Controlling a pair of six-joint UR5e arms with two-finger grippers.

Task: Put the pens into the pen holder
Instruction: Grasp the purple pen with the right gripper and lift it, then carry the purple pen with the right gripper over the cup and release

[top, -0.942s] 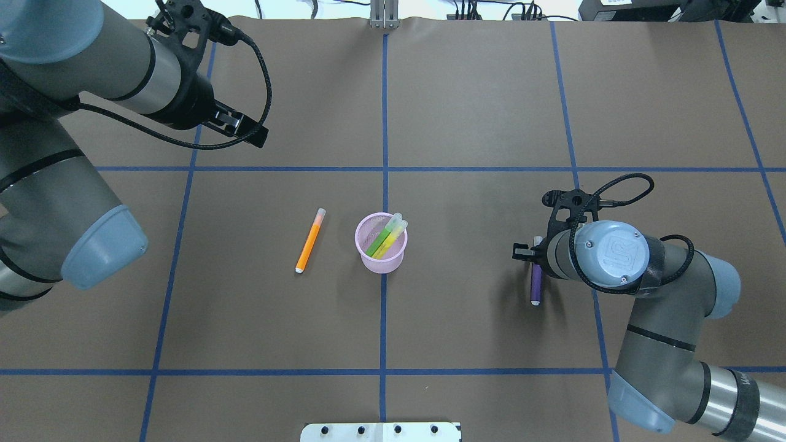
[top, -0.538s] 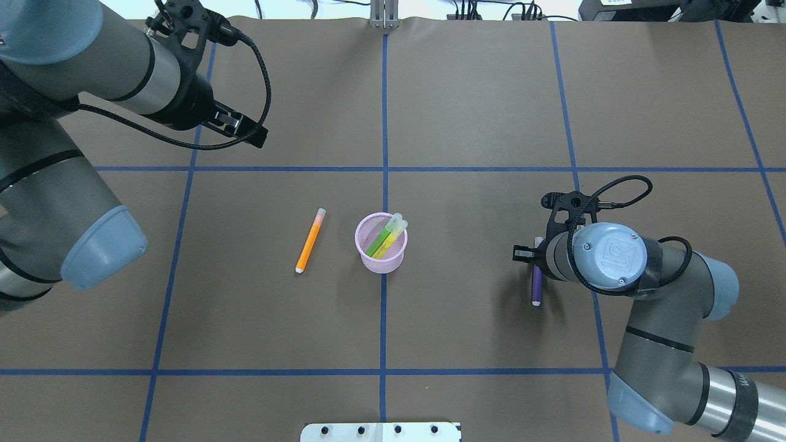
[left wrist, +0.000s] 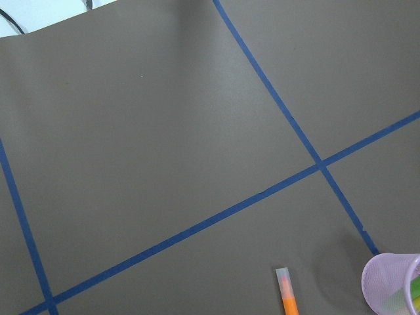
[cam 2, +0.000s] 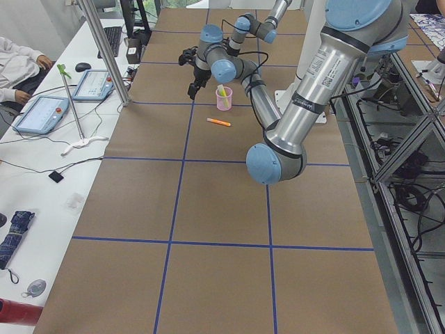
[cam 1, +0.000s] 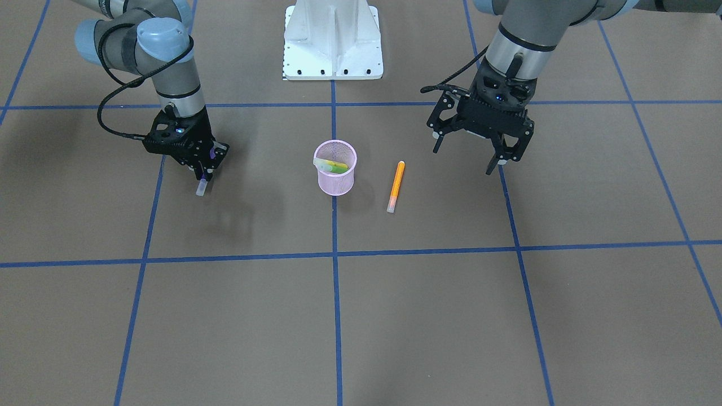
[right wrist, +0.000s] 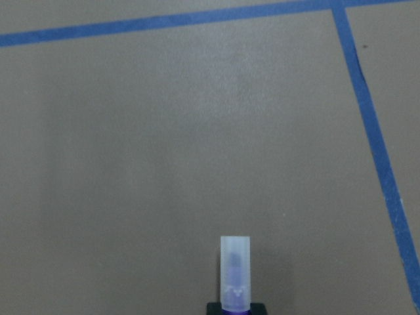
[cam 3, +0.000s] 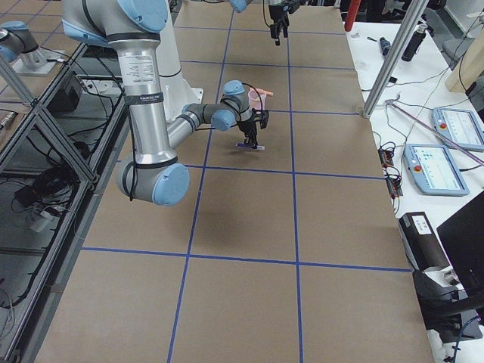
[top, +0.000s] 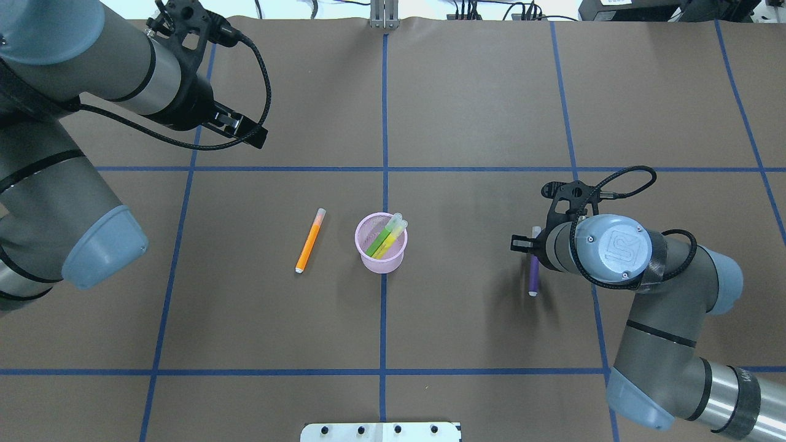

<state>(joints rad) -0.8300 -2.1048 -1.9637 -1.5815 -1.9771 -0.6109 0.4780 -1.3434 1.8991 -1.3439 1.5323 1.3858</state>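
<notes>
The pink mesh pen holder [top: 380, 263] stands upright near the table's middle and also shows in the front view [cam 1: 335, 184]. A green pen [top: 381, 239] and a yellow pen [top: 393, 240] lean inside it. An orange pen [top: 309, 240] lies flat just left of the cup and shows in the front view [cam 1: 396, 185] and the left wrist view [left wrist: 287, 300]. My right gripper [cam 1: 205, 167] is shut on the purple pen [top: 533, 277], held low over the table; its pale cap [right wrist: 235, 275] sticks out ahead. My left gripper [cam 1: 463, 160] is open and empty, high and far from the orange pen.
Blue tape lines cross the brown table cover. The white robot base plate [cam 1: 333, 39] sits at the near edge behind the cup. An operator's desk with tablets [cam 2: 42, 111] lies beyond the table's far edge.
My right gripper has shifted slightly away from the robot and toward the cup, carrying the purple pen with it. The left arm, orange pen and cup have not moved.
</notes>
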